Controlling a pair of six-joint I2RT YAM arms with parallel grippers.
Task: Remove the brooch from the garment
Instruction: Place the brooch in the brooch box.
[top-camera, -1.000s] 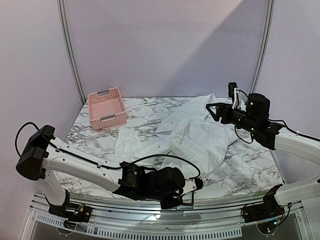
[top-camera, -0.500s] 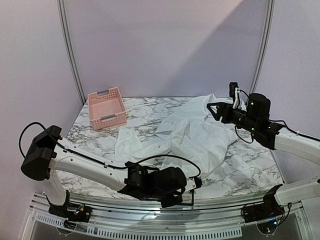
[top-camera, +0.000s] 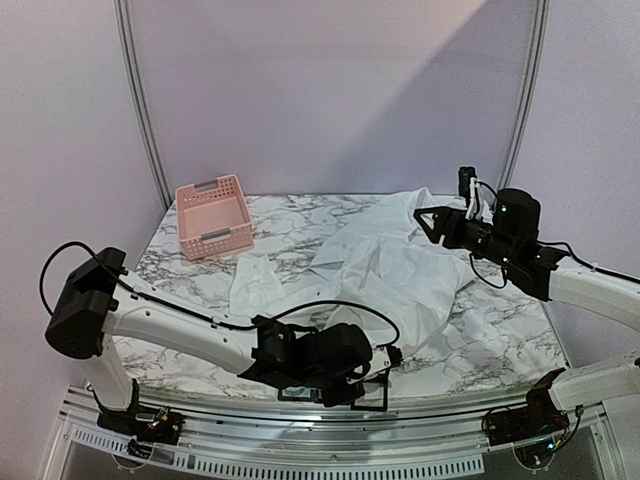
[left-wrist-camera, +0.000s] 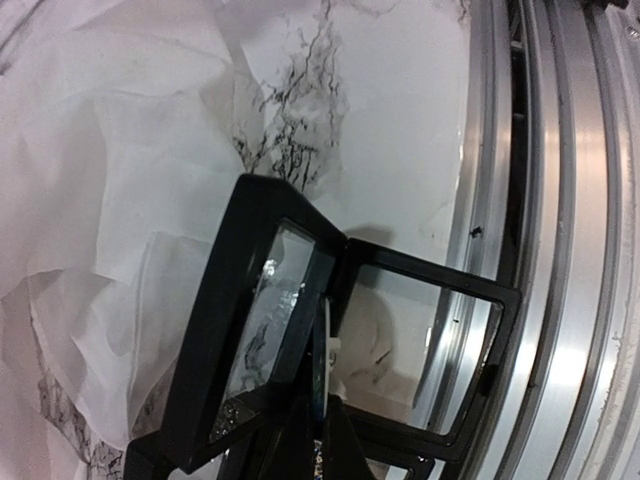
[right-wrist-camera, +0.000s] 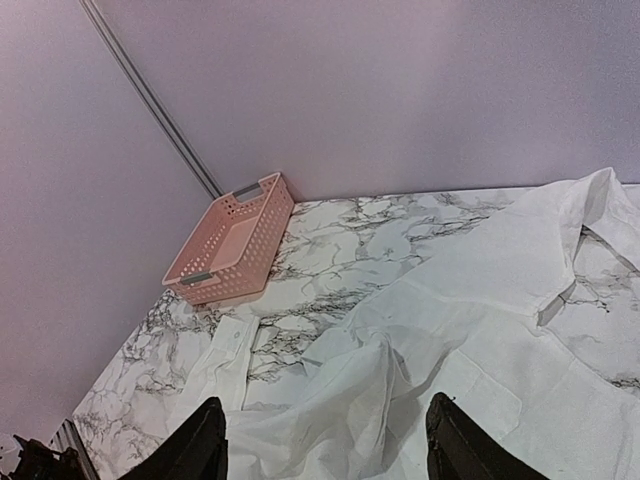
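The large white, thin, wrinkled long-sleeved shirt (top-camera: 390, 270) sprawls from the centre of the marble-patterned tabletop (top-camera: 180, 265) towards two o'clock. No brooch can be made out on it in any view.

The right gripper (top-camera: 428, 222) hovers above the collar end at two o'clock, jaws wide and empty. The left gripper (top-camera: 380, 378) lies low at six o'clock by the hem, jaws closed. What it pinches I cannot tell.

The step looks like setting something down among the black-framed clear cases at the table's front edge. It probably goes best if the left gripper comes down slowly and opens only once the thing it holds is resting.

Count: one shirt, one pink perforated plastic basket (top-camera: 215, 237) at ten o'clock, two grippers, and black-framed clear cases by the left one.
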